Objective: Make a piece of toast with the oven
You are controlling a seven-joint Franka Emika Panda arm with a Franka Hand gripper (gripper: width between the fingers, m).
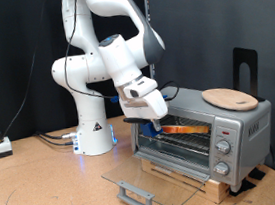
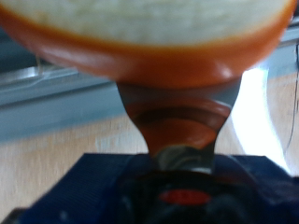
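The step in hand appears to be loading the bread into the small silver boxy toaster oven [image 1: 204, 135], whose glass door [image 1: 152, 181] lies folded down flat in front of it on the wooden table [image 1: 47, 189]. The white robot arm's two-finger gripper [image 1: 153, 127] is at the mouth of the oven cavity, with the flat slice of bread with a pale face and golden-brown crust [image 1: 182, 129] reaching from it into the opening, just above the wire rack [image 1: 178, 143]. The wrist view shows the same slice [image 2: 149, 42] filling the upper part of the picture, and the jaws are opening to let go of it. To do this step well, in my judgement, keep the slice level and parallel to the rack, centre it between the cavity walls, and keep the fingers clear of the upper frame of the opening and of the lowered door. The slice shows a pale, soft-looking crumb and a smooth orange-brown rim; no darkening from toasting is visible. A round light wooden plate [image 1: 230, 97] rests on the oven roof, and the knobs [image 1: 224, 150] run down the front panel at the exterior view's right.
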